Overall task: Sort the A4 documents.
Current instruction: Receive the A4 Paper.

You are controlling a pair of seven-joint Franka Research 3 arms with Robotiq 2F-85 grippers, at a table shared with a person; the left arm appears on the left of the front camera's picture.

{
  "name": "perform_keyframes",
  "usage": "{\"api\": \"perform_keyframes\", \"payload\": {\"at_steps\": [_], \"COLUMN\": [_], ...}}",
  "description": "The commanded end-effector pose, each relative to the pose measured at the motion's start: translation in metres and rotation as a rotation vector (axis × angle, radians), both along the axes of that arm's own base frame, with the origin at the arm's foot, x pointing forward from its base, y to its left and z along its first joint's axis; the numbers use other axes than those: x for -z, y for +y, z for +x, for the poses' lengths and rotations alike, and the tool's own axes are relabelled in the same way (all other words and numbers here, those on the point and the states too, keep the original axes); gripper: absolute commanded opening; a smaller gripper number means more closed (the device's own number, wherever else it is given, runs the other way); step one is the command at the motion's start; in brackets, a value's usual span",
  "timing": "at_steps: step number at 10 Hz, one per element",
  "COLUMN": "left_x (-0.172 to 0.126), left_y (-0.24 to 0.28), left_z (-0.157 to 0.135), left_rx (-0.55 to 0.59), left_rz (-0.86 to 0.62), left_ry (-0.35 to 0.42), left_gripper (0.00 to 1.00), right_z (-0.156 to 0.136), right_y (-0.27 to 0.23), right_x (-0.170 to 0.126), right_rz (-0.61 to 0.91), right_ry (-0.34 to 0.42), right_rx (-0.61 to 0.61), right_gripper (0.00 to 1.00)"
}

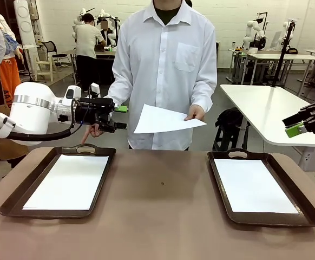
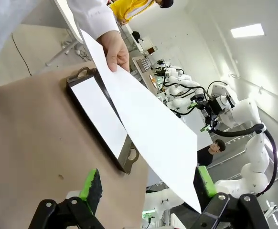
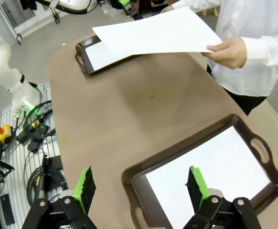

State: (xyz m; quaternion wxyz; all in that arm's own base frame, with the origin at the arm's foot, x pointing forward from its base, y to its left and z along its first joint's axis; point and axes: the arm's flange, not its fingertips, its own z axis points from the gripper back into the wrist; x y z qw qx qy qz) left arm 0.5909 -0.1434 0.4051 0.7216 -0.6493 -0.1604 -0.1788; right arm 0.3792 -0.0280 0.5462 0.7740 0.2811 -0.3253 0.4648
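Across the table from my cameras, a person in a white shirt (image 1: 165, 59) holds one A4 sheet (image 1: 163, 120) out over the far edge, pinched at its corner by one hand (image 1: 195, 113). That sheet hangs in the air, tilted, above the gap between my two trays.

On my left I see a dark brown tray (image 1: 17, 201) with a white A4 document (image 1: 68, 181) lying flat inside it. On my right sits a second dark brown tray (image 1: 303, 211), also with a white document (image 1: 253, 185) flat in it. Both trays rest on the brown table (image 1: 163, 216), well apart, handles toward the person.

My left gripper (image 1: 119, 117) is raised above the far end of the left tray, pointing toward the offered sheet, its jaws spread wide and holding nothing. From the left wrist camera I see the held paper's near corner between the green pads (image 2: 92, 187), though I cannot tell whether it touches them.

My right gripper (image 1: 294, 129) hovers high at the right edge, beyond the right tray, jaws likewise released and empty. Its wrist camera looks down on the right tray and across to the person's hand (image 3: 230, 51).
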Motion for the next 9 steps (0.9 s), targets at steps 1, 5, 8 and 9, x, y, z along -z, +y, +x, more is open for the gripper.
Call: {"api": "perform_keyframes", "payload": {"at_steps": [1,5,8,9], "left_x": [-0.001,0.010,0.010,0.010], "left_y": [-0.015,-0.040,-0.055,-0.058], "left_z": [0.017,0.035,0.034,0.032], "left_rx": [0.020,0.045,0.040,0.050], "left_rz": [-0.008,-0.033,-0.077,-0.067], "left_ry": [0.038,0.092,0.214,0.243], "left_gripper": [1.00,1.00,1.00,1.00], "right_z": [0.000,0.000,0.000,0.000], "right_y": [0.000,0.000,0.000,0.000], "right_x": [0.002,0.002,0.002,0.002], "right_rz": [-0.004,-0.004,-0.004,-0.004], "right_ry": [0.005,0.005,0.005,0.005], "right_rx": [0.001,0.001,0.001,0.001], "right_gripper": [1.00,1.00,1.00,1.00]}}
